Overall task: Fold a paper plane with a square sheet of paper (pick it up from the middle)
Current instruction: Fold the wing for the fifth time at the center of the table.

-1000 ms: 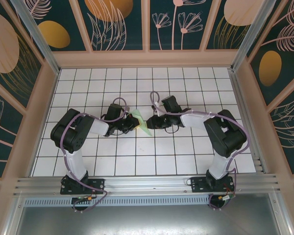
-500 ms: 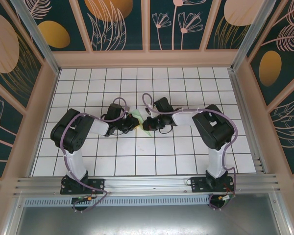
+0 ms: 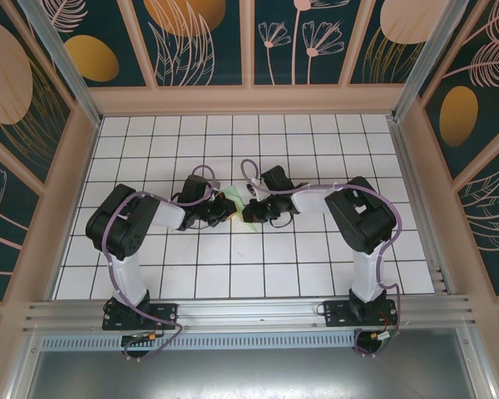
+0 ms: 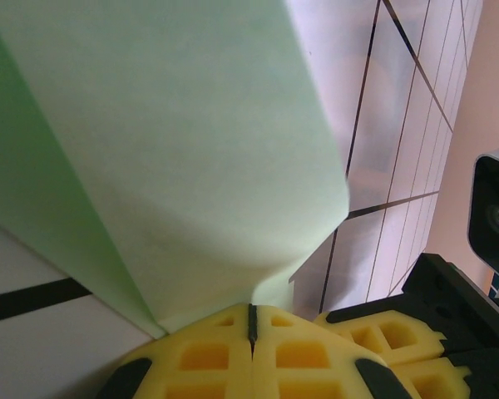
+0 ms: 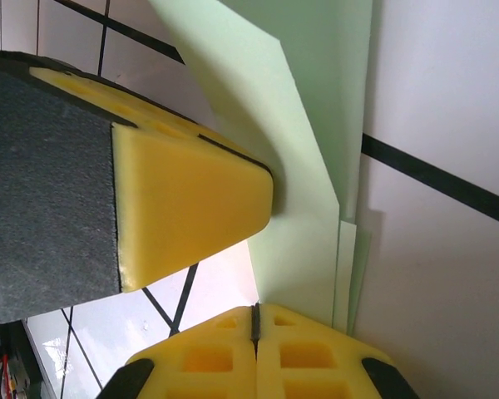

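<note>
Two grippers share the paper plane (image 3: 233,198), part-folded, at the centre of the tiled table (image 3: 316,266). Left gripper (image 4: 251,320) is clamped tight on its 9 o'clock end. Right gripper (image 5: 255,320) is pinched onto the 3 o'clock edge, with the two sets of fingertips almost touching.

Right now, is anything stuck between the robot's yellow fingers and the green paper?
No, nothing visible is in the way. The left gripper is pinched shut right on the pale mint-green folded paper sheet, and the right gripper is closed on its edge too.
</note>
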`<action>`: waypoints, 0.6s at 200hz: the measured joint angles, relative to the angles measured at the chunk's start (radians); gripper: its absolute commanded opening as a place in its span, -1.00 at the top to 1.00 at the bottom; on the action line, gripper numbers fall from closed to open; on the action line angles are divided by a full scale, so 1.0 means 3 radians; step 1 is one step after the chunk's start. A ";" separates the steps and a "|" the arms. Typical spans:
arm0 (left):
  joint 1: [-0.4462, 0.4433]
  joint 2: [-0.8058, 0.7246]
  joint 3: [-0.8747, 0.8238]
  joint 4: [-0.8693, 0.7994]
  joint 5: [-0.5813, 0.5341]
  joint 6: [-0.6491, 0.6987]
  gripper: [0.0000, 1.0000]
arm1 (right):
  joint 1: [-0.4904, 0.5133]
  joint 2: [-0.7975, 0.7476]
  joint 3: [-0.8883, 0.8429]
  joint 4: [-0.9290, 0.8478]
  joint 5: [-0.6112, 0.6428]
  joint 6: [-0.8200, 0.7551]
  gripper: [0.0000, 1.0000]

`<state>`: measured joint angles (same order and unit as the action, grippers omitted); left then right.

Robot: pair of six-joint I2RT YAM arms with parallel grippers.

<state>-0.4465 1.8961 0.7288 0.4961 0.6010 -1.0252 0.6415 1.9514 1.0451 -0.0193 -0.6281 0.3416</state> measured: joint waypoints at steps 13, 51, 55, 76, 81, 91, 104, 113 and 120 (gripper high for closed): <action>0.0000 0.0001 0.0009 -0.0019 -0.0003 0.0000 1.00 | 0.0000 0.0000 0.0008 -0.0037 0.0003 -0.0029 0.85; 0.0000 0.0003 0.0041 -0.0097 -0.0010 0.0000 1.00 | 0.0001 0.0000 0.0051 -0.0183 0.0033 -0.0154 0.85; 0.0000 0.0003 0.0043 -0.0099 -0.0011 0.0001 1.00 | 0.0001 -0.0001 0.0052 -0.0196 0.0036 -0.0160 0.85; 0.0000 0.0004 0.0061 -0.0135 -0.0011 0.0001 1.00 | 0.0001 -0.0017 0.0055 -0.0251 0.0047 -0.0224 0.86; 0.0000 0.0004 0.0062 -0.0139 -0.0011 0.0001 1.00 | 0.0001 -0.0024 0.0055 -0.0268 0.0055 -0.0244 0.85; 0.0000 0.0004 0.0065 -0.0148 -0.0011 0.0001 1.00 | 0.0000 -0.0039 0.0055 -0.0312 0.0067 -0.0262 0.85; 0.0000 0.0004 0.0069 -0.0155 -0.0013 0.0001 1.00 | 0.0000 -0.0056 0.0055 -0.0361 0.0080 -0.0289 0.86; 0.0000 0.0004 0.0069 -0.0156 -0.0013 0.0001 1.00 | 0.0000 -0.0070 0.0055 -0.0394 0.0086 -0.0320 0.85; 0.0000 0.0004 0.0069 -0.0156 -0.0011 0.0001 1.00 | 0.0000 -0.0081 0.0055 -0.0417 0.0086 -0.0340 0.85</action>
<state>-0.4465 1.8973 0.7494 0.4492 0.5976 -1.0248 0.6415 1.9270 1.0615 -0.1444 -0.6022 0.2398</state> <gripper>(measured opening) 0.061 0.076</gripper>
